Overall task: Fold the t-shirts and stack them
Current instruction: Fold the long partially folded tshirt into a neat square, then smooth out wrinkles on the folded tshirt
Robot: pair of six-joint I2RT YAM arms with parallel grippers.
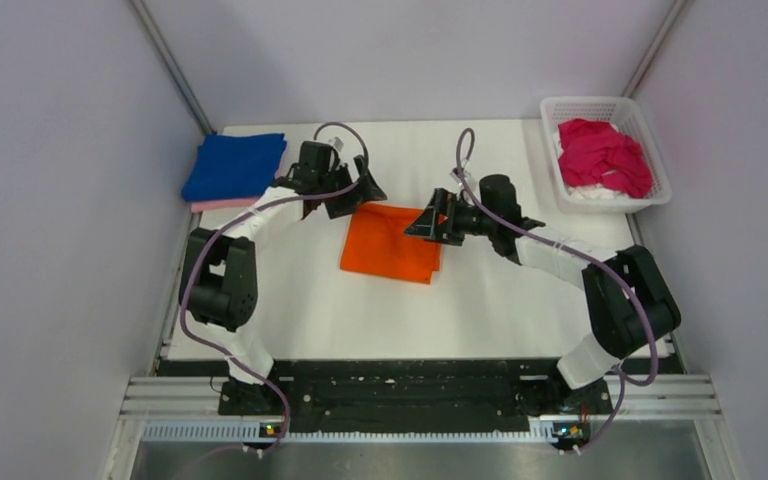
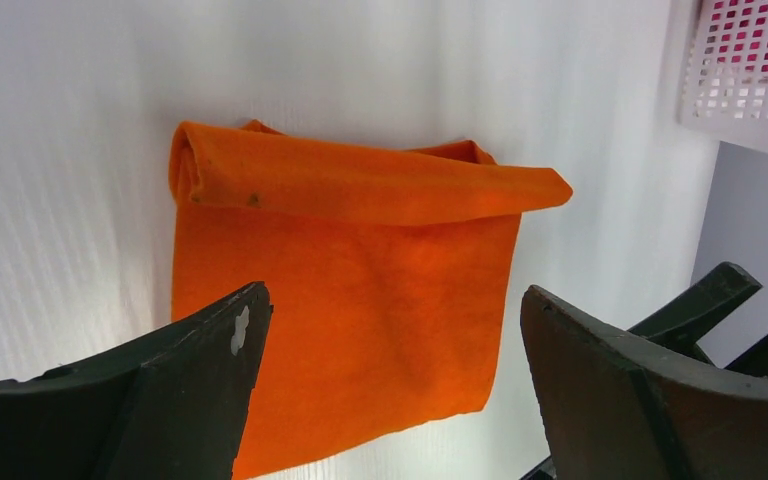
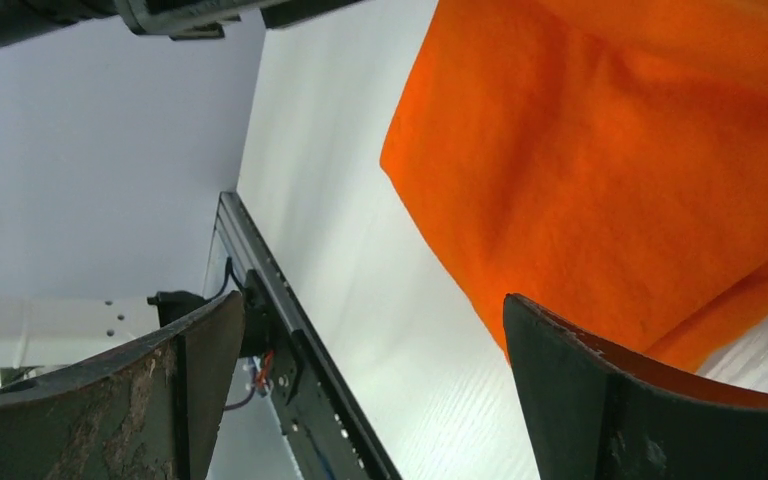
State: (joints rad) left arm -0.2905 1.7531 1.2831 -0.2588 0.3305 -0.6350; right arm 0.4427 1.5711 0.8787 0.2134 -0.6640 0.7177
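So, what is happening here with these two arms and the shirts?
A robot is folding t-shirts on a white table. An orange t-shirt lies folded at the middle; the left gripper and the right gripper hang open near its far corners, holding nothing. A folded blue t-shirt sits on a pink t-shirt at the far left corner. A magenta t-shirt lies crumpled in the white basket at the far right, not yet folded.
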